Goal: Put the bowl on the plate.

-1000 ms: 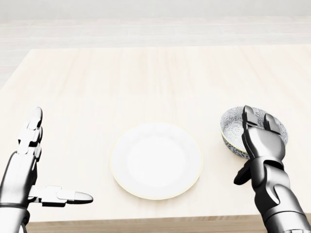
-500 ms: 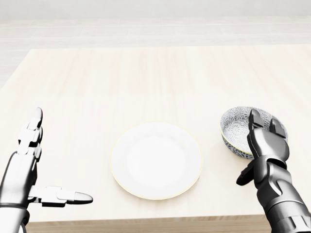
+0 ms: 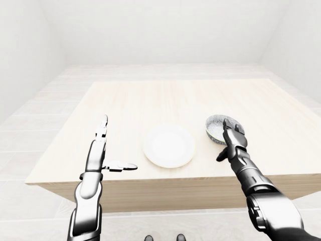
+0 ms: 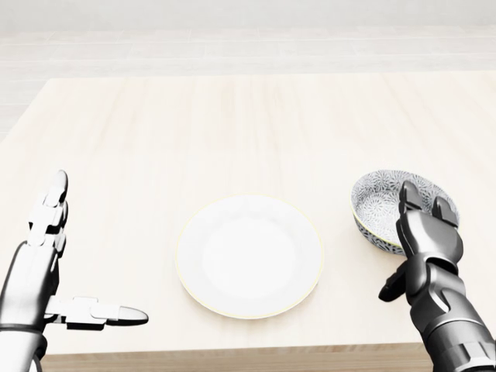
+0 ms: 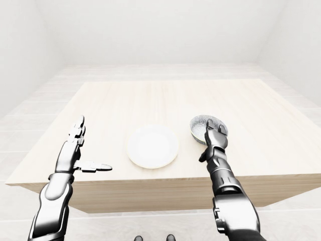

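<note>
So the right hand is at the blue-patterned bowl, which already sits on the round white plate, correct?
No. The blue-patterned ceramic bowl stands on the pale wooden table, right of the round white plate and apart from it, as the head view shows. The right hand is at the bowl.

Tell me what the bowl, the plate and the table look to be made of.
Bowl: likely glazed ceramic, with a fine blue-grey pattern on white inside and a smooth rim. Plate: also ceramic by its look, plain smooth white with a thin cream edge. Table: pale wood or a wood-look laminate, matte, with faint long grain streaks; a render cannot settle which.
</note>
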Motion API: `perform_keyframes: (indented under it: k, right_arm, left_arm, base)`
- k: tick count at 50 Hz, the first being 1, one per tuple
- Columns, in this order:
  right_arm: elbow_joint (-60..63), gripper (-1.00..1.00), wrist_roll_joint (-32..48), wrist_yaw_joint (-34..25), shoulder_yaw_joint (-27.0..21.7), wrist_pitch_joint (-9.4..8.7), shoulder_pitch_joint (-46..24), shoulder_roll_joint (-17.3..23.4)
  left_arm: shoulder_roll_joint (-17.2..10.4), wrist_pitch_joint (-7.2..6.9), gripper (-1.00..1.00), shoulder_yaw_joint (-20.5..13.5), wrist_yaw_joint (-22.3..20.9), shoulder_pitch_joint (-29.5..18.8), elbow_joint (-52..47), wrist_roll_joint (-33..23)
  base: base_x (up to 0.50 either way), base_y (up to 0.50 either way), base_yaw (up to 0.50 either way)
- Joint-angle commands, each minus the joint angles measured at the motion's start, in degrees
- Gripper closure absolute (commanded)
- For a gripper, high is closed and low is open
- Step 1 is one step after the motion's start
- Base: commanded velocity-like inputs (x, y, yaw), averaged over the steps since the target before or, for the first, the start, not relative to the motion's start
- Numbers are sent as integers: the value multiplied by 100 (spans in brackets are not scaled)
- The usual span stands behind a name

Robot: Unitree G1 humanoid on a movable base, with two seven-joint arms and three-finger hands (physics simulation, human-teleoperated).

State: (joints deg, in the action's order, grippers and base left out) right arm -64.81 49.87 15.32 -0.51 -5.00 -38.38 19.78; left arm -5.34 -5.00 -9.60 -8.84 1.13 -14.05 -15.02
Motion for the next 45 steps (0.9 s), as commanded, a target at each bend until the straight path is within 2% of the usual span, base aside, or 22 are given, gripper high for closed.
perform_keyframes:
  k: [1,20,25,28,30,33,38,45]
  right_arm:
    - [-76,-100,-27,38,34,0,-2,5]
    - [-116,-100,-44,21,47,0,7,1]
    - [-102,-69,-35,11,59,0,13,-7]
    - [-93,-22,-21,-1,69,0,18,-7]
    - [-66,-11,-16,-9,70,0,29,-9]
    - [-22,24,2,-31,77,0,53,-13]
    - [5,43,23,-44,78,0,69,-17]
    - [44,53,54,-100,80,0,64,-14]
  left_arm:
    - [0,0,-100,-3,-6,11,-33,3]
    - [-8,0,-100,-7,16,-22,79,12]
    - [-10,0,-100,-6,24,-19,100,13]
    - [-12,0,-100,-12,16,-14,94,25]
    - [-14,0,-100,-14,19,-15,99,25]
    - [-14,0,-100,-16,15,-14,84,26]
    - [-14,0,-100,-15,16,-11,93,25]
    - [-20,0,-100,-35,4,-14,66,42]
  base:
    - [0,0,0]
    - [0,0,0]
    - [0,0,0]
    - [0,0,0]
    - [0,0,0]
    - [0,0,0]
    - [0,0,0]
    - [0,0,0]
